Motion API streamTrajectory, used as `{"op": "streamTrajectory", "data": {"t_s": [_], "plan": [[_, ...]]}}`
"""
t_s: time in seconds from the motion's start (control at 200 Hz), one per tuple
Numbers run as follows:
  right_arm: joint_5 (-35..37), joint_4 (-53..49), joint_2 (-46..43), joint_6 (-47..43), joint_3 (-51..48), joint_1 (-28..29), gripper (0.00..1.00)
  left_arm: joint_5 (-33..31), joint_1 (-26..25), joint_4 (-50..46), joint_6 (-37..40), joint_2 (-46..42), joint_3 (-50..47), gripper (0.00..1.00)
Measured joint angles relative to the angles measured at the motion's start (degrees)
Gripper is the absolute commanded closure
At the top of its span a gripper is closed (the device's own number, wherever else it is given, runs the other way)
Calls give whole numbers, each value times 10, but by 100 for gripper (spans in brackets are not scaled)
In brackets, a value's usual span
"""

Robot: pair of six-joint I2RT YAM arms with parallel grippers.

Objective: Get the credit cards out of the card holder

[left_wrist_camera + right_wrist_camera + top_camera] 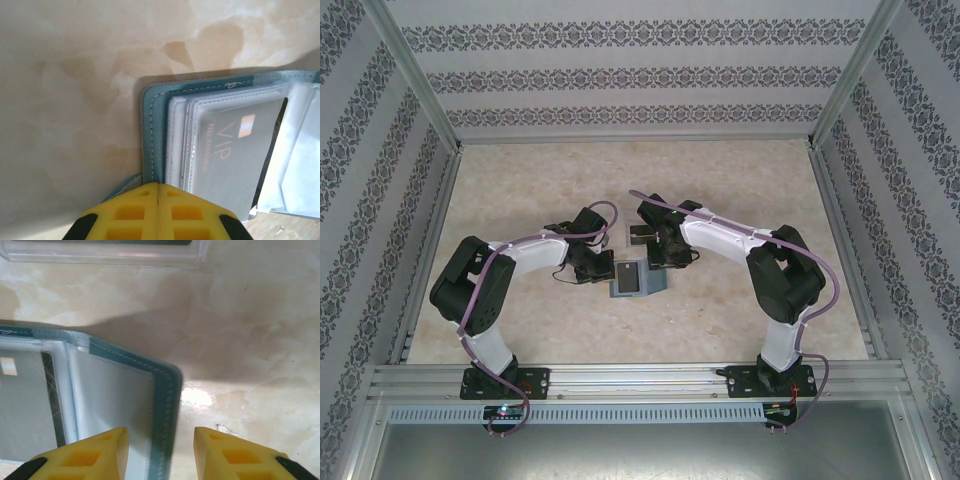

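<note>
Now | left gripper [158, 194] closed | right gripper [159, 441] parted (astride card holder [168, 390] edge)

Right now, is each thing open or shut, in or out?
card holder: open, lying on the table.
credit card: inside a clear sleeve, not out yet.
left end effector: shut, at the holder's edge.
right end effector: open, straddling the holder's other edge.
</note>
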Motion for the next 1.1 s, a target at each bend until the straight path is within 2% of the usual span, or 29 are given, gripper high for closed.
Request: {"op": "streamTrajectory", "data": {"t_s": [0.32,0.759,0.974,1.104], "plan": [[-18,3,-48,1,1,0,63,3,0,-1,-1,-12,11,98],[-162,115,-41,33,-14,0,70,28,-4,0,-8,-19,17,99],[-172,133,0,33,-49,-7,72,39,-15,3,-11,-9,31,100],[-153,126,14,30,-54,-11,72,44,-16,4,-11,6,37,100]]}}
